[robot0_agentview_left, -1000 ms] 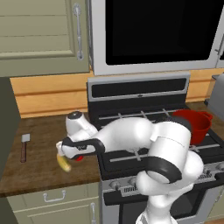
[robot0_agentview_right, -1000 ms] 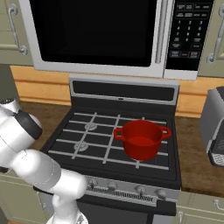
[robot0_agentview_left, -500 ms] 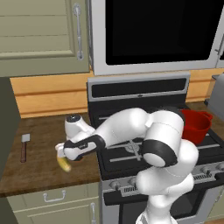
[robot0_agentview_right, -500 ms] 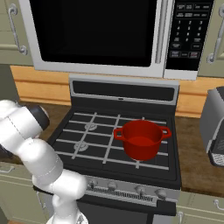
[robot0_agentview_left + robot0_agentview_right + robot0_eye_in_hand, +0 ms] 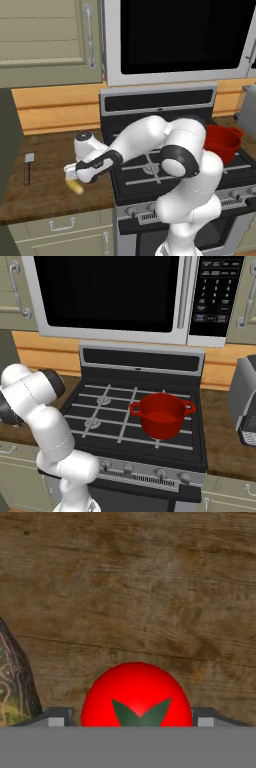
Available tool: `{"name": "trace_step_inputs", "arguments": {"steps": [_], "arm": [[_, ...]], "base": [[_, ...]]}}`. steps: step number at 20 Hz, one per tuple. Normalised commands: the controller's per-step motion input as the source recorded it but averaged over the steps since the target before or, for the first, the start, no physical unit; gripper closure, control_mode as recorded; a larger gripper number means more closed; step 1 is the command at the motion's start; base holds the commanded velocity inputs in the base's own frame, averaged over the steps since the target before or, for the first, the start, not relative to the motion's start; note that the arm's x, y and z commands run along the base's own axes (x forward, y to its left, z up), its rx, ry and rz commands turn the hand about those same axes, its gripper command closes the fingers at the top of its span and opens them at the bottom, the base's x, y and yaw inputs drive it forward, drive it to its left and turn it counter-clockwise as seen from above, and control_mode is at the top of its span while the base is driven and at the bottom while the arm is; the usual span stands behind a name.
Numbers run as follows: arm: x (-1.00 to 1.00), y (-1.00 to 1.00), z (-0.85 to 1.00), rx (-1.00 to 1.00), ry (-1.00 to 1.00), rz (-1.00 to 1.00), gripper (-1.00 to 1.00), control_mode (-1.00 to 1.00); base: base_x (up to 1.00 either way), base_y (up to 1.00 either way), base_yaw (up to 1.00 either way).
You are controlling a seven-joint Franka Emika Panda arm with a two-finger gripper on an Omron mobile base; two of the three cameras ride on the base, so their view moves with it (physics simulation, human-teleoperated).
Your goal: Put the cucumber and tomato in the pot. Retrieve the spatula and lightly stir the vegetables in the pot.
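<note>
Red round tomato (image 5: 136, 694), green stem top.

On the counter (image 5: 45, 200) left of the stove (image 5: 120, 428), the spatula (image 5: 27, 167) lies at nine o'clock of the cucumber (image 5: 75, 186), the tomato (image 5: 136, 694) apparently beside it, while the pot (image 5: 161, 414) sits on the stove's burners.

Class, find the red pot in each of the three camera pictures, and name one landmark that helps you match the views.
Left base view: the pot sits at the right edge, partly behind the arm.
Right base view: it stands near the middle, on the stove.
Hand view: the pot is not in it; the tomato lies on the wooden counter.
Shared landmark: the stove, in both base views.
</note>
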Motion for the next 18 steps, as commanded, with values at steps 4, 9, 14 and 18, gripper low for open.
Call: {"name": "trace_step_inputs", "arguments": {"steps": [4,9,14,18], "arm": [[0.00,0.00,-0.11,0.00,0.00,0.00,1.00,-1.00],[0.00,-0.16,-0.11,0.01,0.00,0.00,1.00,-1.00],[-0.37,-0.23,0.11,0.02,-0.05,-0.02,1.00,-1.00],[-0.71,-0.49,0.58,0.03,-0.08,-0.02,1.00,-1.00]], "base": [[0.00,0.00,0.00],[0.00,0.00,0.00],[0.00,0.00,0.00],[0.00,0.00,0.00]]}}
